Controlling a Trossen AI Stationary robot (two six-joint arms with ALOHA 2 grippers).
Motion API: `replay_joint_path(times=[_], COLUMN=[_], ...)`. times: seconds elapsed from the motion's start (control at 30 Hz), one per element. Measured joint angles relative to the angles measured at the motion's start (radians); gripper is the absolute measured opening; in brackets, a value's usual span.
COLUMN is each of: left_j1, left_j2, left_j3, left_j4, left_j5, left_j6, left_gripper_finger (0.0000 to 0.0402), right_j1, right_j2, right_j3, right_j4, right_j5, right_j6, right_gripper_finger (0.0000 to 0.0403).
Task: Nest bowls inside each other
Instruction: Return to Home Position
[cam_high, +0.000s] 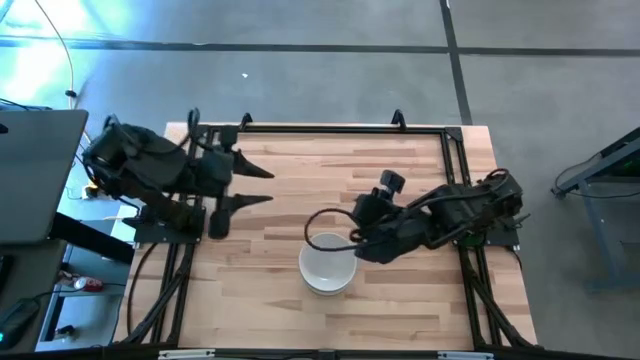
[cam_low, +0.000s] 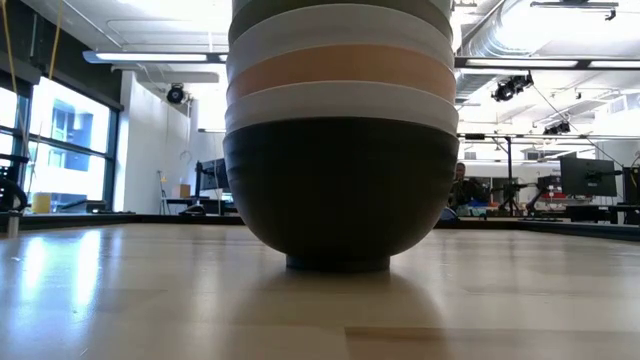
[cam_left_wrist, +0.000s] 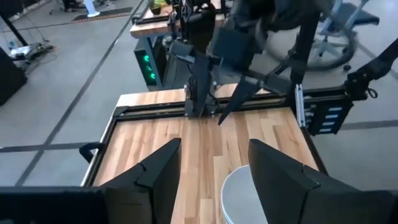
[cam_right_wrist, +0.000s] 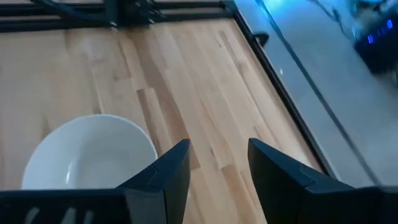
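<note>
Bowls (cam_high: 327, 268) are sitting nested in one stack at the table's (cam_high: 420, 300) front middle, a white bowl (cam_right_wrist: 87, 155) topmost.
Right gripper (cam_right_wrist: 217, 149) is hovering just beside its rim, fingers apart, empty; left gripper (cam_high: 268, 187) is waiting well apart, fingers spread.

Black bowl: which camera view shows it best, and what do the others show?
The low view: the black bowl shows side-on, down to its foot. The high and wrist views show only the top white bowl covering it.
</note>
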Motion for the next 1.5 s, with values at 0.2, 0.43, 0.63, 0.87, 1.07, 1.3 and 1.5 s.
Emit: replay_joint_path(times=[0.2,0.43,0.63,0.87,1.07,1.3,1.5], left_j1=[-0.016,-0.019,-0.019,-0.002,0.041,0.097,0.186], left_j2=[0.029,0.031,0.031,0.022,0.012,0.007,-0.031], left_j3=[-0.001,0.0,0.0,0.0,0.0,0.0,0.004], left_j4=[0.112,0.214,0.265,0.371,0.405,0.508,0.56], left_j5=[-0.006,-0.01,-0.012,0.005,0.045,0.074,0.133], left_j6=[0.049,0.111,0.185,0.282,0.305,0.418,0.465], left_gripper_finger=[0.0177,0.0177,0.0177,0.0177,0.0177,0.0177,0.0177], right_j1=[0.025,0.057,0.106,0.133,0.133,0.118,0.111], right_j2=[-0.063,-0.147,-0.218,-0.316,-0.38,-0.464,-0.573], right_j3=[0.0,0.0,0.0,0.0,0.0,-0.001,-0.001], right_j4=[0.032,0.037,0.042,0.103,0.137,0.181,0.217], right_j5=[0.017,0.02,0.024,0.021,0.008,0.006,-0.004], right_j6=[-0.14,-0.23,-0.33,-0.428,-0.477,-0.573,-0.633], right_gripper_finger=[0.0154,0.0154,0.0154,0.0154,0.0154,0.0154,0.0154])
